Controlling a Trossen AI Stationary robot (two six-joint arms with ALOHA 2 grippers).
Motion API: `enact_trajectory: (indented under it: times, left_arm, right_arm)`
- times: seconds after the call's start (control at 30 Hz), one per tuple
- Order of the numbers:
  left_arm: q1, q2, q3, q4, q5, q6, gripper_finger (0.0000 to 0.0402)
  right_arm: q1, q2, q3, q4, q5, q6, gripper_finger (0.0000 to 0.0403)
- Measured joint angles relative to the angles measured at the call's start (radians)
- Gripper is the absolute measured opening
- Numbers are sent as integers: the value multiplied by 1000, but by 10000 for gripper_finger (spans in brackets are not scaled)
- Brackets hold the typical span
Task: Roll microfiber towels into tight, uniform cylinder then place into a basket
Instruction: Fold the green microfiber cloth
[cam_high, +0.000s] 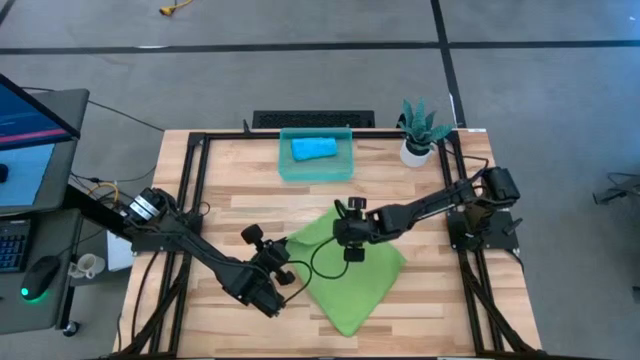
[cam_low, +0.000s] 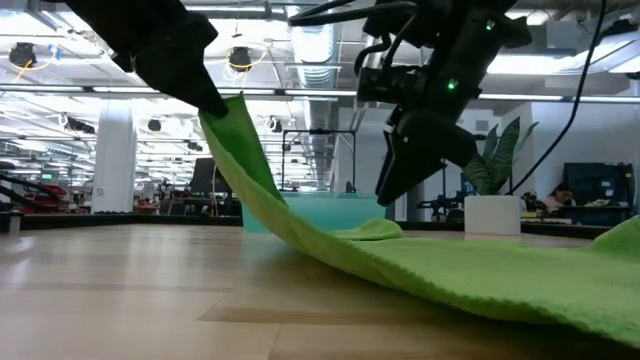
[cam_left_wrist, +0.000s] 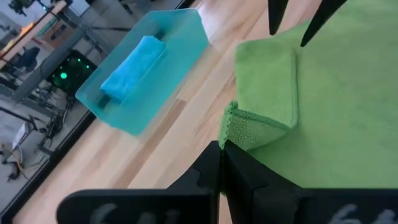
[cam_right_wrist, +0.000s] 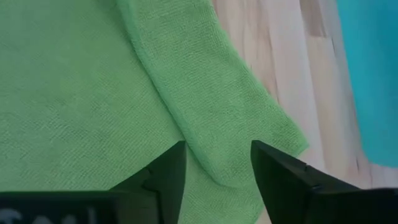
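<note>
Pinching a lifted corner of the lime-green towel (cam_left_wrist: 323, 112), our left gripper (cam_left_wrist: 221, 152) has its fingers clamped together on the cloth, and the low view shows that edge drawn up off the wooden table (cam_high: 230, 215) in a slanted sheet. Our right gripper (cam_right_wrist: 217, 163) has its fingers (cam_right_wrist: 283, 174) spread apart, released, poised just over a narrow folded flap of the same towel; we cannot tell whether the tips touch the cloth. From the high view the left arm reaches in from midway along the table's left edge, while the right arm stretches from its base at the right edge, gripper (cam_high: 350, 232) over the towel's far corner. Beyond both sets of fingers sits the teal basket (cam_high: 343, 160), with the rolled sky-blue towel (cam_high: 313, 149) lying inside it. Bare wood lies open between the folded flap and the basket, and a white potted plant (cam_high: 418, 135) stands beside the basket
</note>
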Motion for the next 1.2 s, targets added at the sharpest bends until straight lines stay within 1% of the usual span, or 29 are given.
enact_trajectory:
  times: [0.13, 0.33, 0.43, 0.5, 0.97, 1.2]
  left_arm:
    - [-5, 0, 4, -3, -12, -25, 0]
    - [-4, 0, 7, -7, -23, -55, 0]
    - [-8, 0, 7, -9, -59, -83, 0]
    - [-13, 0, 7, -15, -81, -92, 0]
    - [-40, 0, 7, -40, -222, -212, 0]
    - [-73, 1, 7, -41, -328, -248, 0]
  right_arm:
    - [-10, 0, 0, -7, -6, 0, 216]
    - [0, 0, 0, 2, -18, -34, 219]
    - [6, 12, 0, 30, -32, -63, 219]
    - [6, 15, -2, 16, -32, -83, 217]
    - [4, 14, -13, 48, -27, -97, 188]
    - [3, 14, -13, 65, -27, -113, 181]
